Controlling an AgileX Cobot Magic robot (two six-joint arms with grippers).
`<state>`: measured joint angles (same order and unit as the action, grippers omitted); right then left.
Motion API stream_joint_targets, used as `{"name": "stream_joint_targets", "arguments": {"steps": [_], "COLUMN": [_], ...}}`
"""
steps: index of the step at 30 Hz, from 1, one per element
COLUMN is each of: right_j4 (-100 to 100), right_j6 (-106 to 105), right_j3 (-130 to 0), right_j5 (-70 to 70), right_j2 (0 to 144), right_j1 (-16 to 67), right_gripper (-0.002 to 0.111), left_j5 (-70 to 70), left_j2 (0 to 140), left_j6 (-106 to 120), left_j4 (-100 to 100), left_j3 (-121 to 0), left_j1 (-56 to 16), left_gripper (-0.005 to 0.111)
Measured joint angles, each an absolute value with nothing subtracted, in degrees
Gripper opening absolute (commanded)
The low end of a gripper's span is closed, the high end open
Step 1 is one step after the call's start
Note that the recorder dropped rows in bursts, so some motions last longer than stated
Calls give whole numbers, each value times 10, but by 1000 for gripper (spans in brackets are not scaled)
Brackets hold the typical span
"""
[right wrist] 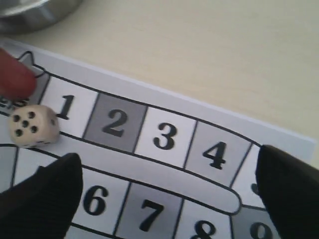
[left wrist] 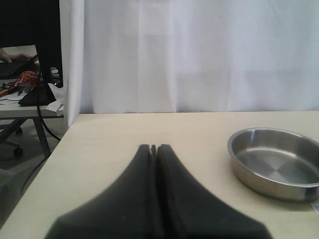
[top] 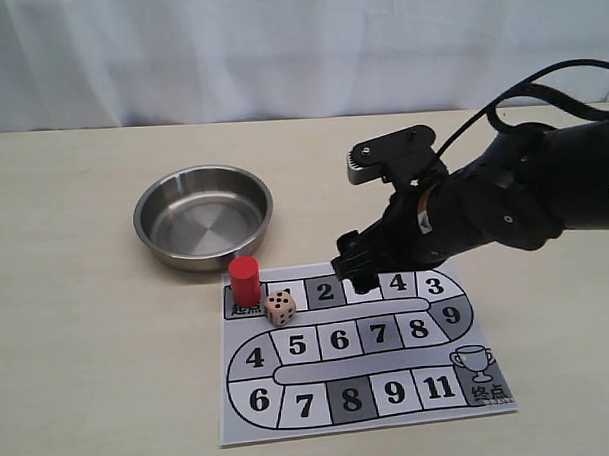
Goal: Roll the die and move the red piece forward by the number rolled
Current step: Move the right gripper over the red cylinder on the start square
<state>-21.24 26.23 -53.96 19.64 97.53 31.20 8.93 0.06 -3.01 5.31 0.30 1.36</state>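
Note:
The red piece [top: 245, 280] stands upright on the start square at the board's upper left; the right wrist view catches only its blurred red edge [right wrist: 12, 74]. The die [top: 280, 308] [right wrist: 32, 126] lies on the printed board [top: 370, 396] beside square 1, showing five pips on top. My right gripper [top: 356, 269] [right wrist: 167, 172] hovers open over squares 2 to 4, holding nothing, to the right of the die. My left gripper [left wrist: 153, 147] is shut and empty above bare table, out of the exterior view.
A steel bowl [top: 203, 217] [left wrist: 275, 162] sits empty behind the board's left end. The board's numbered track ends at a trophy square [top: 479, 367]. A white curtain [top: 278, 49] backs the table. The table's edge [left wrist: 50, 157] drops off beside the left gripper.

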Motion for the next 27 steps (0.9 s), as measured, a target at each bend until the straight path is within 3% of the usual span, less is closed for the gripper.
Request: {"name": "stream_joint_targets", "arguments": {"steps": [3, 14, 27], "right_j4": [-190, 47, 107], "right_j6": [262, 34, -22], "right_j3": [-556, -718, -769], "right_j5": [184, 302, 250], "right_j2": [976, 1071, 1147], "right_j1": [348, 367, 367], "right_gripper": [73, 73, 73], "left_j5": [89, 89, 89], "left_j2": [1, 1, 1], "left_j6": [-30, -30, -30], "left_j4": [53, 53, 53], "left_j3": [3, 3, 3], "left_j1": [14, 14, 14], "left_gripper": [0, 0, 0]}}
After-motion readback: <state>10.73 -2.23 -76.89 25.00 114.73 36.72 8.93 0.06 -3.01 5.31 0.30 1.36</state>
